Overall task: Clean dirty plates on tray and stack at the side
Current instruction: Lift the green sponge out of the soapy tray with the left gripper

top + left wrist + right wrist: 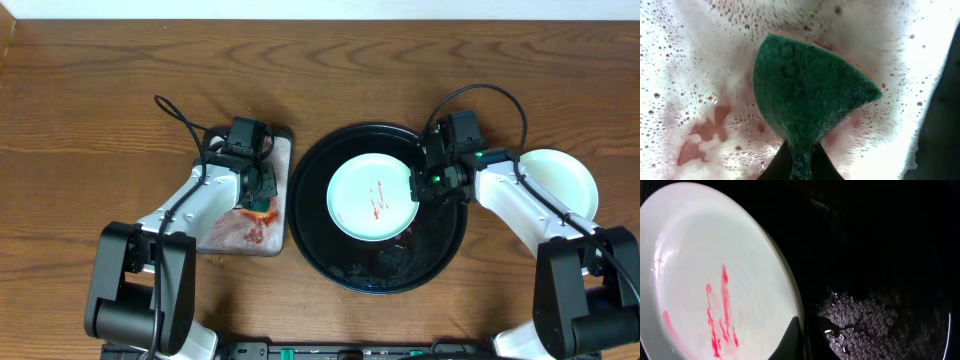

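A pale mint-green plate (360,195) with red sauce streaks lies in the large black tray (440,250). My right gripper (417,186) is shut on the plate's right rim. In the right wrist view one finger (799,342) lies on the plate (695,265), the other sits under the rim against the tray (880,245). My left gripper (260,196) is shut on a green sponge (805,90) and holds it over the small pinkish tray (225,235). The left fingers (801,162) pinch the sponge's lower end. A clean pale plate (565,180) rests on the table at the right.
The small tray's surface is foamy with reddish stains (700,140). Soap foam (875,325) lies on the black tray's floor by the plate. A black cable (172,110) loops behind the left arm. The wooden table (100,70) extends to the back.
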Robot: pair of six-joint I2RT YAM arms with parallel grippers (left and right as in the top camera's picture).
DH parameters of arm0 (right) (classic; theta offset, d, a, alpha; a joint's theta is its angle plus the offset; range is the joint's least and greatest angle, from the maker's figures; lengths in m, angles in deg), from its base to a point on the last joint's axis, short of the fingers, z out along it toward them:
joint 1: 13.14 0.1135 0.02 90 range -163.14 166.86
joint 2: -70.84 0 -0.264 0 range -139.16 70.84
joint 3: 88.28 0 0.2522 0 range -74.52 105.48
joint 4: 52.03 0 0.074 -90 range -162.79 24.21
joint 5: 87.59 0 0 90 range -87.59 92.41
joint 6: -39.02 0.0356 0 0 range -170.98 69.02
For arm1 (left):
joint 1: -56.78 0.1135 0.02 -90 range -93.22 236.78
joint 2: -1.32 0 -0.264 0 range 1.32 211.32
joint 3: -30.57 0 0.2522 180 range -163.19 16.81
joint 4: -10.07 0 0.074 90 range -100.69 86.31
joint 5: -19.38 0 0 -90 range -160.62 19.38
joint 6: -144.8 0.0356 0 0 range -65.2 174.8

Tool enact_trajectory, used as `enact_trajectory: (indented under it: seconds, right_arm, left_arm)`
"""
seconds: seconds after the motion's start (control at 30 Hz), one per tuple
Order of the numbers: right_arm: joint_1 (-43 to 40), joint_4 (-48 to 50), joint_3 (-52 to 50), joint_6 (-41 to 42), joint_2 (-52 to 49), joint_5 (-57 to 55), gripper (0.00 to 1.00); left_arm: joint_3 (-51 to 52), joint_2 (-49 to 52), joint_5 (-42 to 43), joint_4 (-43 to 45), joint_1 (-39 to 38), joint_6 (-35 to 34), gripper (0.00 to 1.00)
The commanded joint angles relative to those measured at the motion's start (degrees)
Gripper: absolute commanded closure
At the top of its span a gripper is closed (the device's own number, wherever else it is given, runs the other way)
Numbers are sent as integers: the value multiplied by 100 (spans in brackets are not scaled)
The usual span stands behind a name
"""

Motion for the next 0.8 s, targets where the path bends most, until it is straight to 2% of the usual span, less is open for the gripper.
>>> enact_trajectory:
  seconds: [0.0,0.33,0.53,0.77]
  right_arm:
    - [20,4,-37,61,-57,42,99]
    - [20,20,-37,59,-57,20,99]
    - [20,-2,-37,59,-57,22,99]
    - [20,15,-37,59,-57,22,99]
  left_arm:
    - [107,-131,-22,-195,20,20,93]
    - [177,-1617,968,-455,426,125,93]
    - [1051,-2848,1438,52,656,125,93]
    - [2057,-4214,1412,986,855,59,93]
